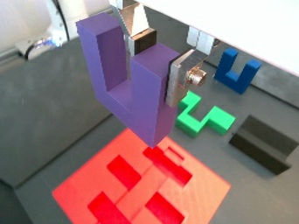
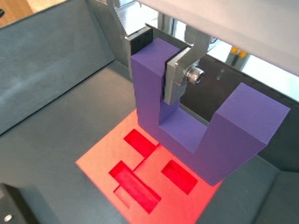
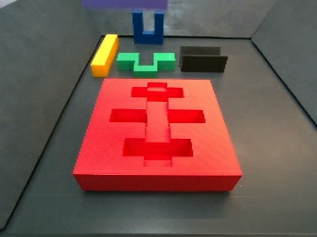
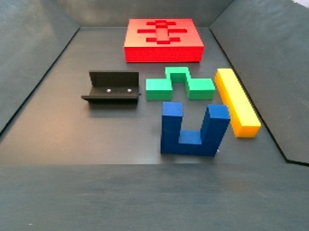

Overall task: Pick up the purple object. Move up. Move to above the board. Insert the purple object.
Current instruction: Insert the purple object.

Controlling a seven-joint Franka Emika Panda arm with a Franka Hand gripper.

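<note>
My gripper (image 1: 159,65) is shut on one prong of the purple object (image 1: 117,74), a U-shaped block, and holds it in the air. Both wrist views show a silver finger on each side of that prong; the gripper (image 2: 156,59) and the purple object (image 2: 222,127) also show in the other. The board (image 1: 140,188), a red slab with cross and bar recesses, lies on the floor below the block and also shows in a wrist view (image 2: 111,157). In a side view the purple object (image 3: 124,4) only shows at the frame edge, high above the board (image 3: 155,157). The board (image 4: 165,50) shows without block or gripper in a side view.
A blue U-shaped block (image 4: 193,131), a green piece (image 4: 182,84), a yellow bar (image 4: 237,101) and the dark fixture (image 4: 111,88) stand on the floor beside the board. They also show in a side view: blue block (image 3: 148,28), green piece (image 3: 146,63), yellow bar (image 3: 104,54), fixture (image 3: 205,59).
</note>
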